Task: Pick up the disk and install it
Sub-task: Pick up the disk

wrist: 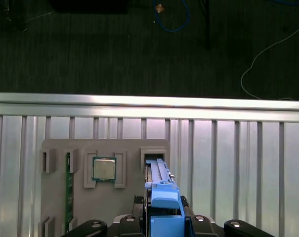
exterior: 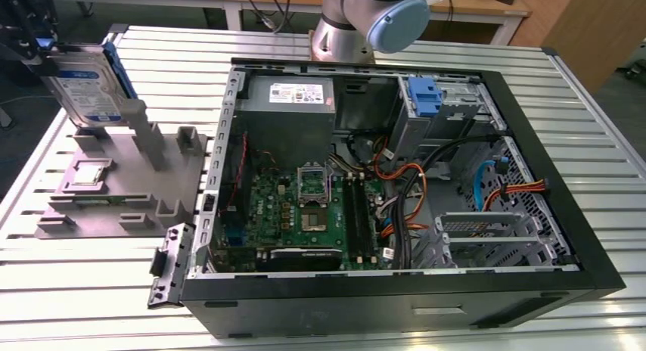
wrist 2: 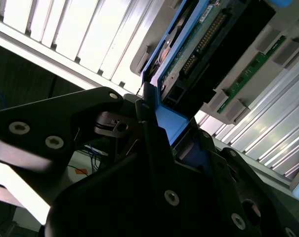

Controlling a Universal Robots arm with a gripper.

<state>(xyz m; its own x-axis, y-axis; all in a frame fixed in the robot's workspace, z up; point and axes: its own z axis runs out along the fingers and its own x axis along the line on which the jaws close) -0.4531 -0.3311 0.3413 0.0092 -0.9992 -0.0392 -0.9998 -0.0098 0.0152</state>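
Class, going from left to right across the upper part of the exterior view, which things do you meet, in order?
disk → grey power-supply box → blue bracket

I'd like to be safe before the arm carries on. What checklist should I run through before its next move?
1. Pincer gripping the disk: ok; its fingers clamp the blue rail in the second wrist view.
2. Disk upright: ok; it stands on edge in the exterior view.
3. Disk free of the holder: cannot tell; its lower edge sits right at the slot.
4. Case open: ok; the inside is exposed.
5. Bay free: cannot tell; a blue bracket stands there.
6. Cables out of the way: cannot tell; they lie loose across the inside.
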